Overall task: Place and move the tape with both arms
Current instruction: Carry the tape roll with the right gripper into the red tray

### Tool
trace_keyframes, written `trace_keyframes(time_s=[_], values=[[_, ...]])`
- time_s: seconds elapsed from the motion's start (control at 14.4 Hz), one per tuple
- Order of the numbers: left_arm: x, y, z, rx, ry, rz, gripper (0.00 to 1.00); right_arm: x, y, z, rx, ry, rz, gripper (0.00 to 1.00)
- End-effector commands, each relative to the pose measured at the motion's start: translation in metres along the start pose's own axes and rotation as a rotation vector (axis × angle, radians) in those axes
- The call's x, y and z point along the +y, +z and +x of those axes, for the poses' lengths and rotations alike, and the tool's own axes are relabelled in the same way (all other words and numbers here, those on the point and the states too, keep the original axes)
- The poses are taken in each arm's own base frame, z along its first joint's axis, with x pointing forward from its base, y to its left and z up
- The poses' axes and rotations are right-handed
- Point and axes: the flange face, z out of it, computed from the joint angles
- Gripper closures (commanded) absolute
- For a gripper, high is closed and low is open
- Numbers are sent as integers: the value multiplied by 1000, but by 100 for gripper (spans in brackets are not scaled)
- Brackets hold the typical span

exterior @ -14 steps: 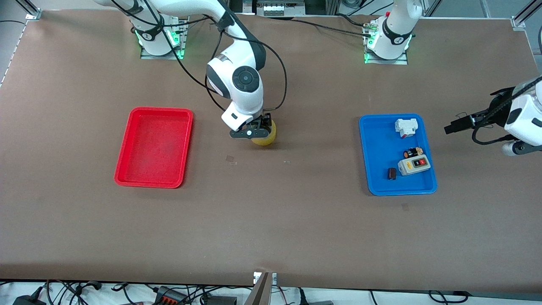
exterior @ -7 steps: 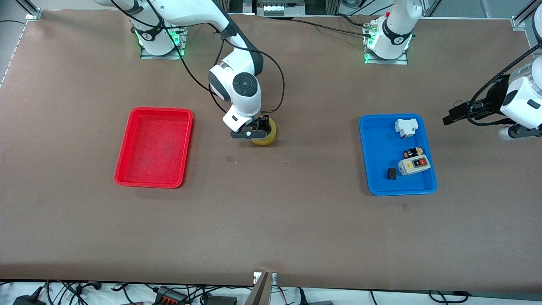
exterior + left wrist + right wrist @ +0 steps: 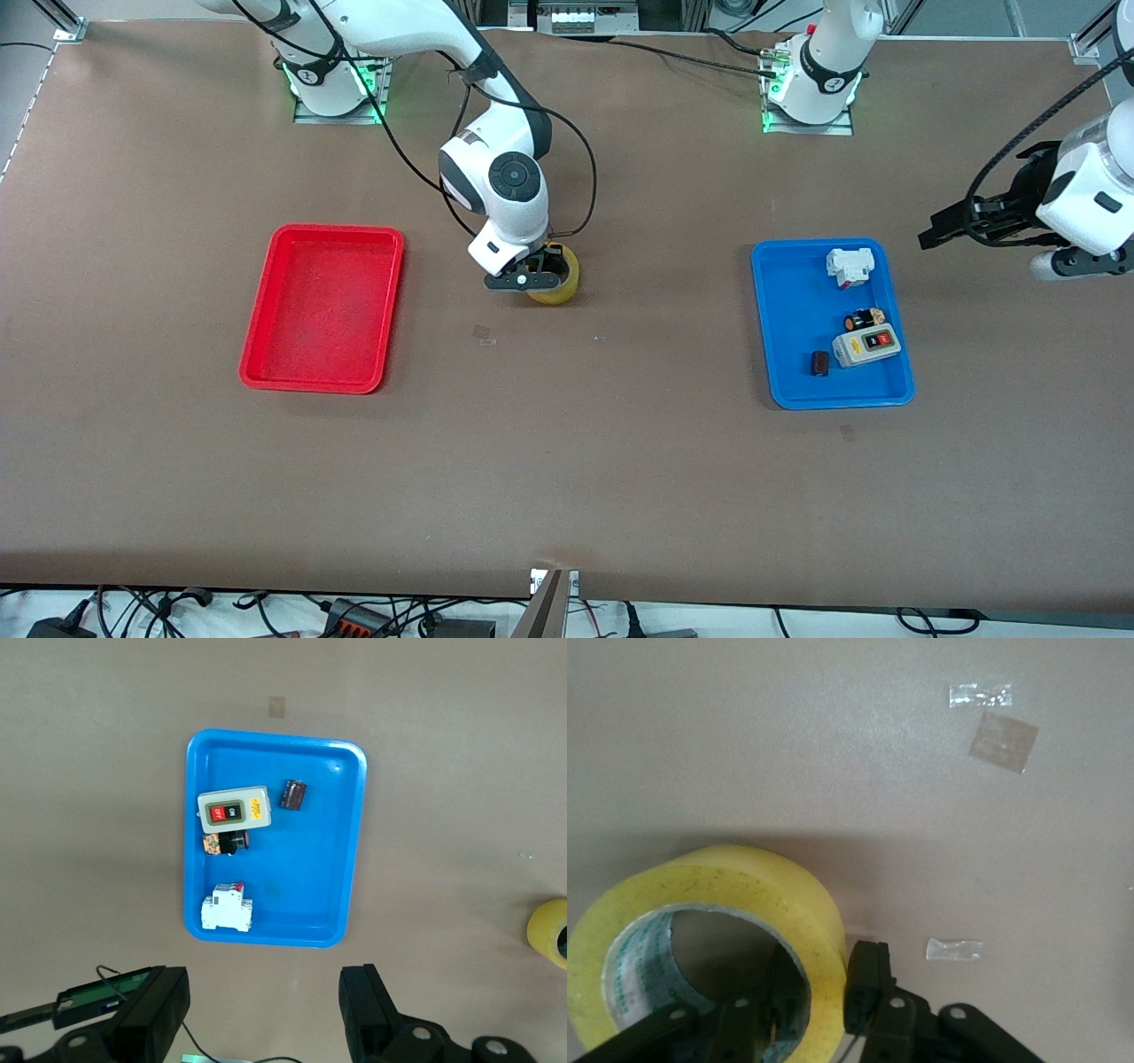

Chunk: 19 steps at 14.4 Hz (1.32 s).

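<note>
tape (image 3: 560, 282) rests on brown table (image 3: 567, 461), pinched by right hand (image 3: 530, 273).

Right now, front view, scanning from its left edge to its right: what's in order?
red tray → right gripper gripping the tape → blue tray → grey switch box in it → left gripper, open, in the air.

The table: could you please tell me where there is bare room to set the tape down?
The red tray holds nothing. The table is bare between it and the blue tray, nearer the front camera than the tape in the right gripper. The blue tray is crowded toward the left arm's end.
</note>
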Motion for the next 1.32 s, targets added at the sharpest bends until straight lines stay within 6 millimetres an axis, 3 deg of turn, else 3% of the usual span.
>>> trace_keyframes(time_s=[0.0,0.21,0.42,0.62,0.76,1.04,1.25], values=[[-1,-11,-3,-5,6,-18,0,4,-19,4,30,31,19,87],[-8,-13,-8,-46,5,-14,0,17,-56,15,42,69,31,87],[-6,-11,-8,-45,12,-12,0,63,-93,42,38,129,29,88],[-4,-8,-8,-46,18,-5,0,114,-113,56,49,147,41,88],[-4,-8,-8,-48,18,-5,0,140,-119,64,51,180,42,88],[-4,-9,-9,-45,17,-7,0,231,-115,84,32,164,30,88],[-4,-9,-9,-45,17,-8,0,288,-105,79,11,121,24,88]])
